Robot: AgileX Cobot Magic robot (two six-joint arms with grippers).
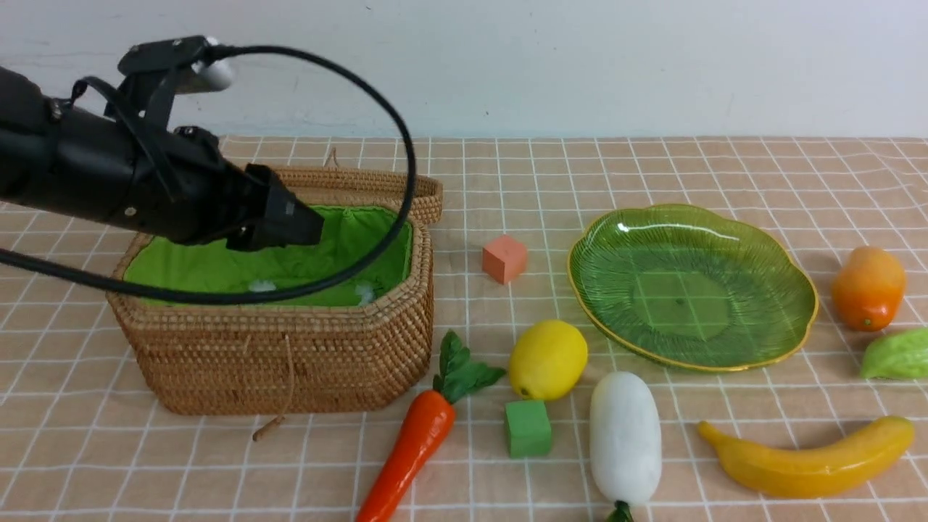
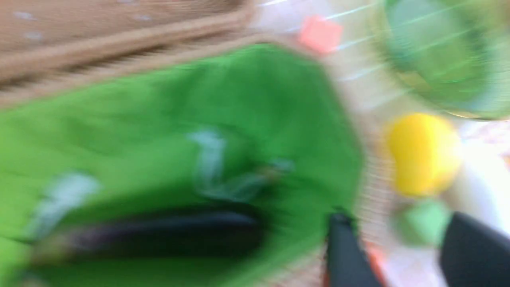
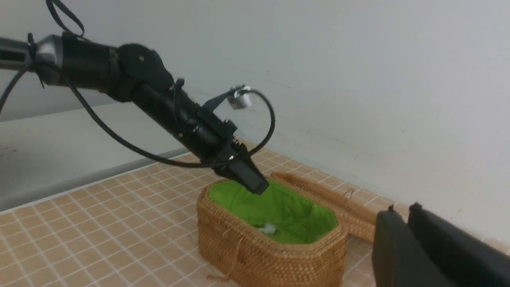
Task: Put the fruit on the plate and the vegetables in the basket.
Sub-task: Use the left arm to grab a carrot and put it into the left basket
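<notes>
My left gripper (image 1: 308,221) hangs over the open wicker basket (image 1: 290,355), its fingers (image 2: 346,255) apart with nothing between them. A dark purple eggplant (image 2: 159,235) lies blurred on the green lining. On the cloth lie a carrot (image 1: 413,449), a white radish (image 1: 625,435) and a leafy green vegetable (image 1: 899,354). The lemon (image 1: 547,359), banana (image 1: 805,464) and orange mango-like fruit (image 1: 868,286) lie around the green plate (image 1: 797,326), which holds nothing. My right gripper (image 3: 402,209) is shut and held high, out of the front view.
A salmon-pink cube (image 1: 504,257) sits between basket and plate. A green cube (image 1: 528,428) lies between carrot and radish. The basket's lid (image 1: 377,185) hangs behind it. A black cable (image 1: 406,145) loops over the basket. A white wall closes the far side.
</notes>
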